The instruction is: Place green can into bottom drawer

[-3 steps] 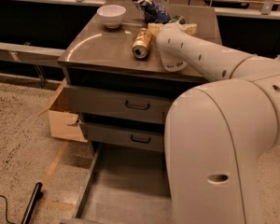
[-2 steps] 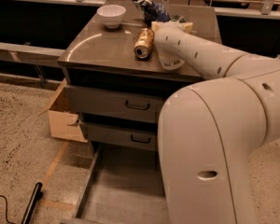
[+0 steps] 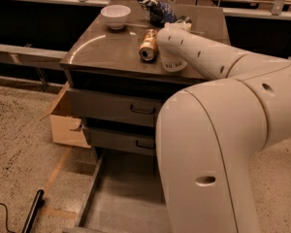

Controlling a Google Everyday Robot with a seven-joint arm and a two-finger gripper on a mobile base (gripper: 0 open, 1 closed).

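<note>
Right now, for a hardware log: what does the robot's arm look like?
The arm is off-white, built of thick rounded segments with small dark holes; no cables show. Its tool, over the cabinet top beside the gold can, is pale too.

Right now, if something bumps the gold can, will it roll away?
Probably. The gold can lies on its side on the smooth cabinet top, so a sideways nudge would likely roll it. It looks small, so it is probably light. The tool is mostly hidden past the wrist, right of the can.
</note>
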